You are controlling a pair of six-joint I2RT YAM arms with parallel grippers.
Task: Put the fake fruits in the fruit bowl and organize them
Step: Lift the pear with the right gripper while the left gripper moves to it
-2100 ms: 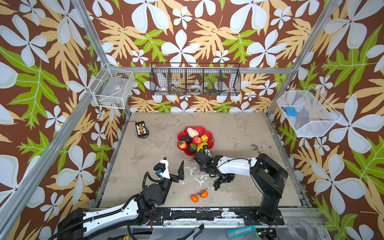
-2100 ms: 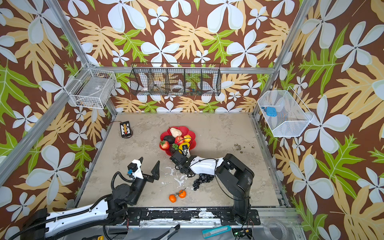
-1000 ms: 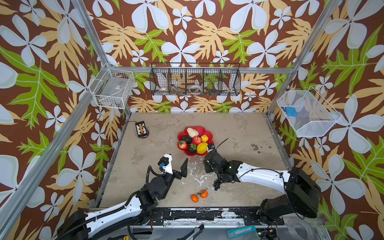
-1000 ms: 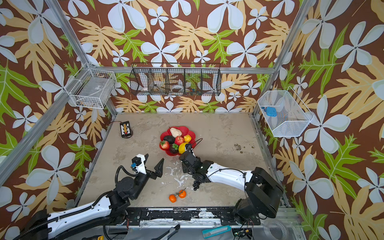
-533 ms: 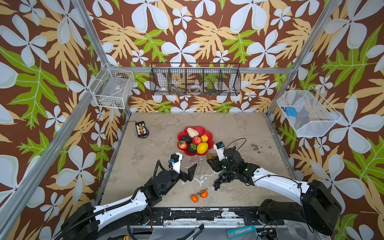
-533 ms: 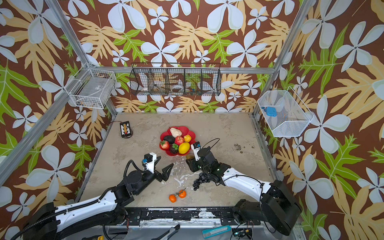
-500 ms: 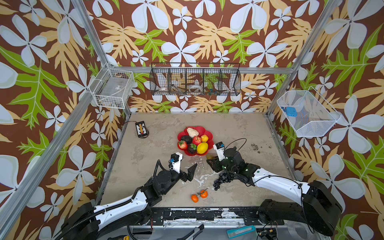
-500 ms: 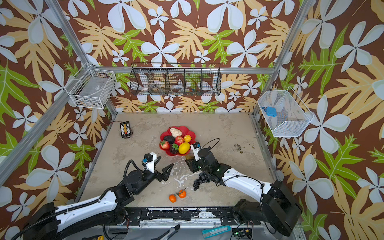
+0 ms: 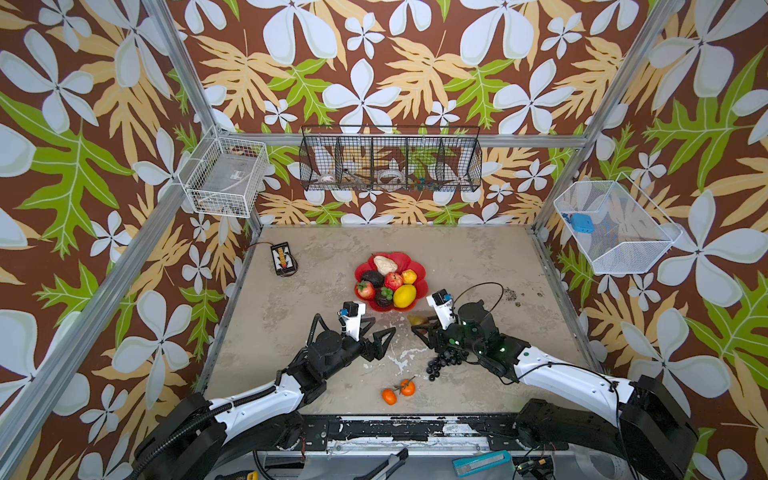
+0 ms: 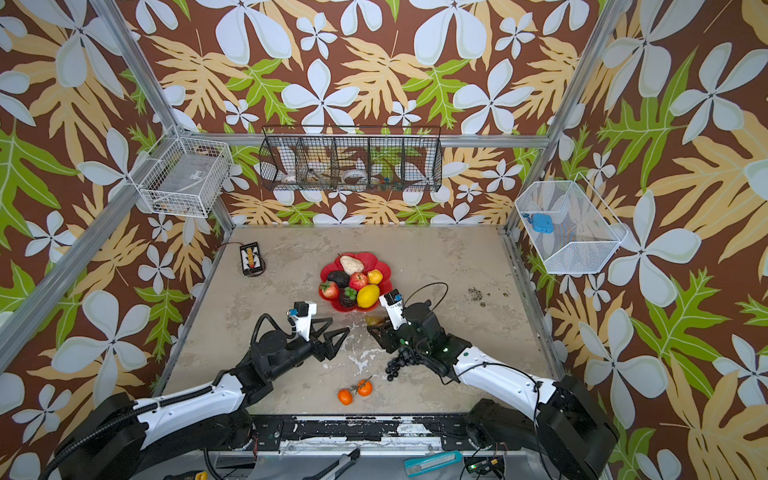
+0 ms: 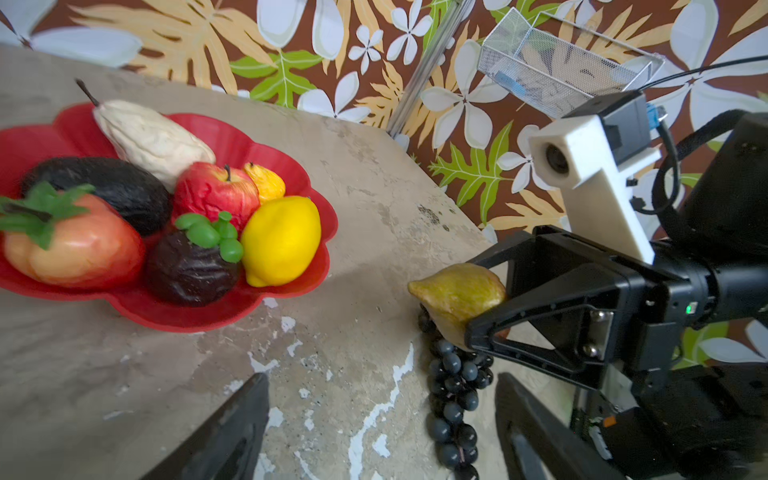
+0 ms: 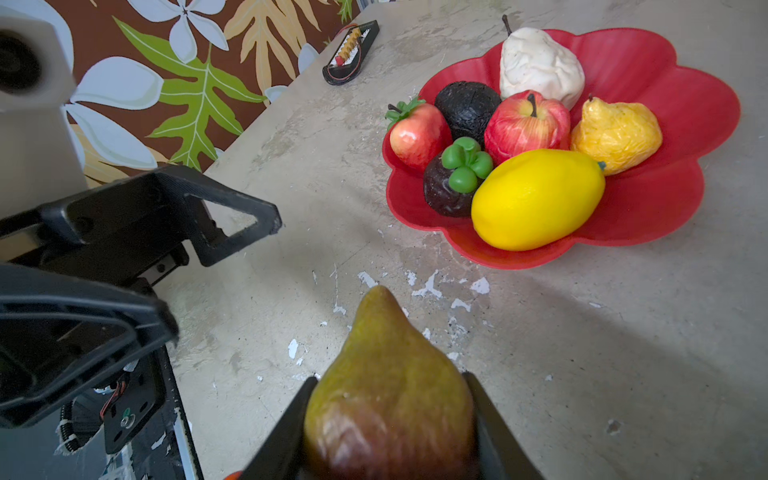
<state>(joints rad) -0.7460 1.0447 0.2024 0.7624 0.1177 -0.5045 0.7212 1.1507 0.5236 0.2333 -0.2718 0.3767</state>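
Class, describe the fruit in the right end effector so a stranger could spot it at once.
Find the red flower-shaped fruit bowl. Between it and the black grape bunch, the right end effector grips a pear. Unlike the white pear and yellow pear in the bowl, it is greenish-yellow shading to brown.

1 bowl holds 7 fruits; 2 oranges, 1 grape bunch, 1 pear outside.

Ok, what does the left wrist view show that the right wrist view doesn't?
Only the left wrist view: the black grape bunch beneath the right gripper, and the white mesh basket. Only the right wrist view: the small black device at the table's edge. Both: the fruit bowl, the green-brown pear clamped in the right gripper, the open left gripper.
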